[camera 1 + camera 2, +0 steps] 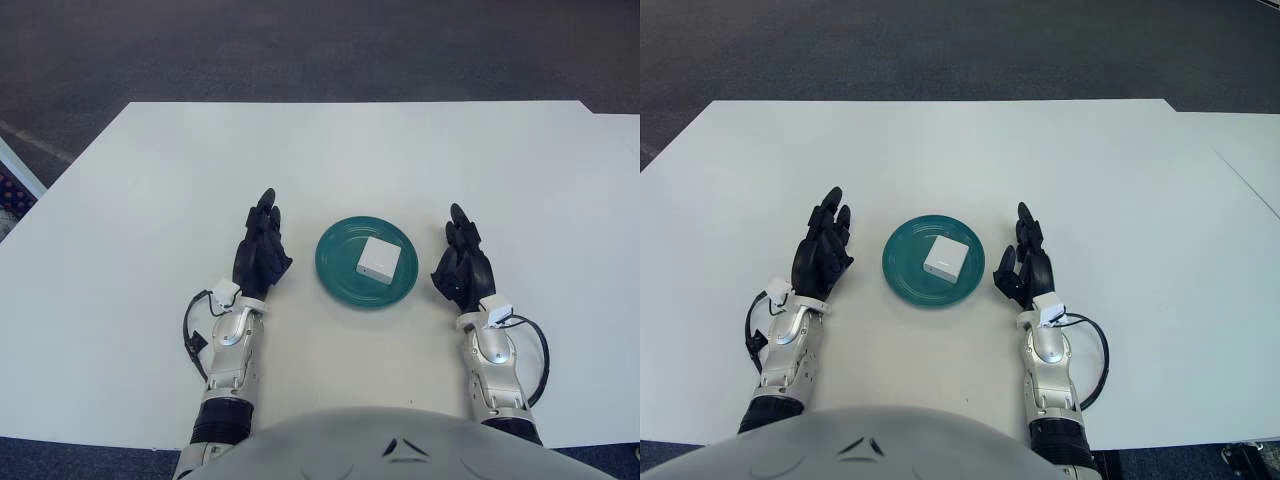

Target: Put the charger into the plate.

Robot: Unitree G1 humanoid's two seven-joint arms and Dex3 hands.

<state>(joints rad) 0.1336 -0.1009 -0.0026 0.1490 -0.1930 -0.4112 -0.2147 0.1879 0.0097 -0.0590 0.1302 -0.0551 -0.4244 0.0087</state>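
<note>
A white square charger (378, 257) lies inside the teal plate (338, 268) on the white table, slightly right of the plate's middle. My left hand (261, 248) shows just left of the plate, black fingers stretched forward and holding nothing. My right hand (461, 264) shows just right of the plate, fingers also extended and holding nothing. Neither hand touches the plate or the charger.
The white table (330, 160) stretches far ahead and to both sides. Dark carpet (300, 50) lies beyond its far edge. A second white surface (1250, 160) adjoins at the far right.
</note>
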